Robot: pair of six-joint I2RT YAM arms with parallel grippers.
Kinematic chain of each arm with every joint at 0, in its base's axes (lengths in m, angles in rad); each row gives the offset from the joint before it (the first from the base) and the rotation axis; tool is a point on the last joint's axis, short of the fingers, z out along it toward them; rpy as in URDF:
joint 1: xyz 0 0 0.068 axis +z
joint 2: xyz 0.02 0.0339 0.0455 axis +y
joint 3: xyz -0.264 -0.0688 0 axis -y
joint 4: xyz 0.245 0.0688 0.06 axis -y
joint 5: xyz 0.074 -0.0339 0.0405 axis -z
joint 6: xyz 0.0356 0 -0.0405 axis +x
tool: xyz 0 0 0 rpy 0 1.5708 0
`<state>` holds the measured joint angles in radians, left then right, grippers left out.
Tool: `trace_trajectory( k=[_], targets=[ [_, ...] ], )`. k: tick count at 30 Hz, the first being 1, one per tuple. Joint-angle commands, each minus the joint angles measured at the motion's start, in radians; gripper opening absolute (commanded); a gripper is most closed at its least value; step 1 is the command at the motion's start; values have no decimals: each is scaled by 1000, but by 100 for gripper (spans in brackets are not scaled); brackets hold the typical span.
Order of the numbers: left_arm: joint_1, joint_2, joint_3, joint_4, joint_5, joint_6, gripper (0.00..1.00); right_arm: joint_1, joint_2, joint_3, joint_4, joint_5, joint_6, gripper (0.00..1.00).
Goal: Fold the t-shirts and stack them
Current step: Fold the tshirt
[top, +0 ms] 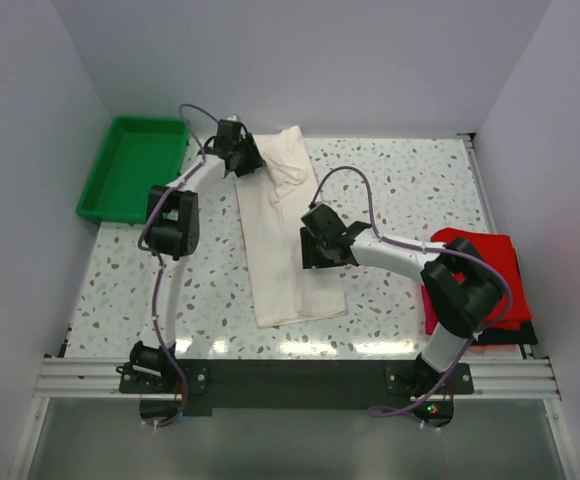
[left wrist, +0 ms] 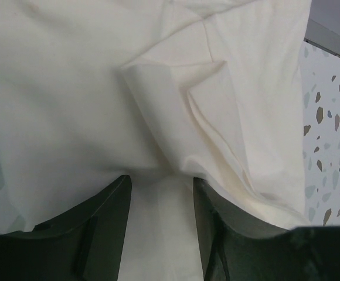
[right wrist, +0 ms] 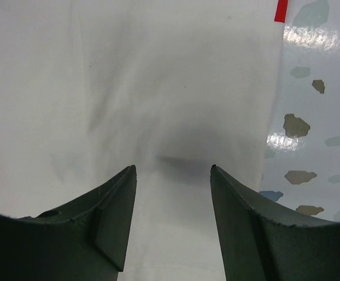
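Standing over the off-white t-shirt (top: 275,270), left gripper (left wrist: 161,187) and right gripper (right wrist: 173,175) both show parted jaws.

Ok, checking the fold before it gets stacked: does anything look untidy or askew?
Yes: the off-white t-shirt lies mostly flat as a long strip, but its far end is bunched into creases and loose folds, not squared up.
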<state>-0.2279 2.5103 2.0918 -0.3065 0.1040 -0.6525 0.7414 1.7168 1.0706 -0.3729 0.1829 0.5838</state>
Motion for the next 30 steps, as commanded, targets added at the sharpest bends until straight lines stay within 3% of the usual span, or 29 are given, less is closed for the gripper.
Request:
trace_trajectory(
  k=[1, 3, 6, 8, 12, 18, 25, 30],
  targets=[
    [21, -19, 25, -23, 88, 39, 55, -8, -28, 22, 12, -23, -9, 57],
    [21, -106, -4, 1, 97, 42, 57, -8, -57, -18, 17, -31, 7, 57],
    [21, -285, -163, 76, 109, 24, 58, -8, -127, -87, 15, -42, 30, 57],
    [18, -396, -352, 125, 108, -8, 57, -8, -180, -147, 9, -52, 42, 57],
    [-14, -736, -771, 178, -24, -71, 52, -8, -287, -267, 20, -77, 60, 57],
    [-151, -1100, -1262, 204, -176, -196, 41, -7, -439, -400, 17, -94, 88, 57],
    [-307, -1415, -1613, 172, -231, -344, 37, -8, -510, -486, 37, -117, 117, 57],
    [-419, -1536, -1757, 182, -221, -435, 44, -7, -530, -529, 72, -131, 145, 54]
  ],
)
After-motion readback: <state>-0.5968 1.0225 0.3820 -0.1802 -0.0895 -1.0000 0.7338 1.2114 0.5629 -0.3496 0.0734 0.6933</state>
